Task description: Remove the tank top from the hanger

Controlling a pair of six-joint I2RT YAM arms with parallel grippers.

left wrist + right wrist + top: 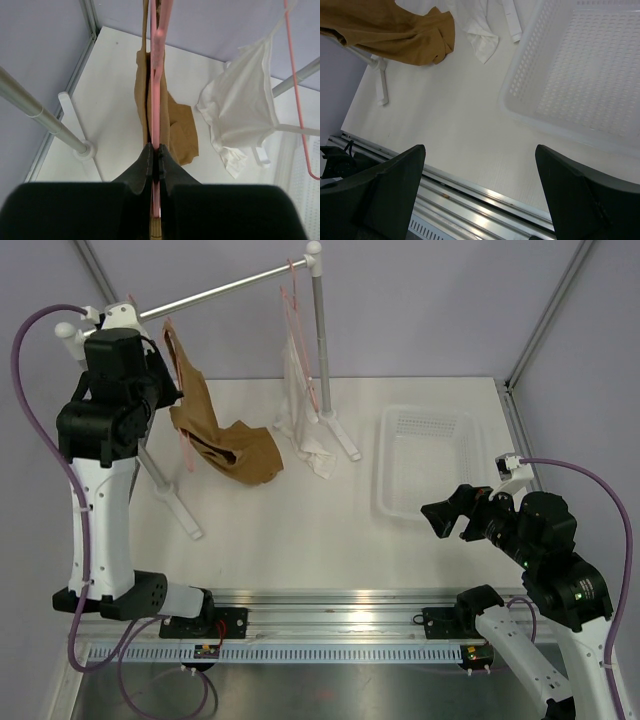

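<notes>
A brown tank top (222, 435) hangs from a thin pink hanger (186, 445) at the left; its lower part rests crumpled on the table. My left gripper (170, 390) is raised beside the rail and is shut on the pink hanger (157, 85), seen edge-on between the fingers, with brown cloth (175, 130) on both sides. The brown top also shows at the upper left of the right wrist view (395, 30). My right gripper (447, 517) is open and empty, raised over the table in front of the basket.
A white garment (300, 390) hangs on a second pink hanger (292, 300) from the metal rail (230, 285). The rack's feet (180, 505) and post (322, 350) stand on the table. A white perforated basket (432, 460) sits at the right.
</notes>
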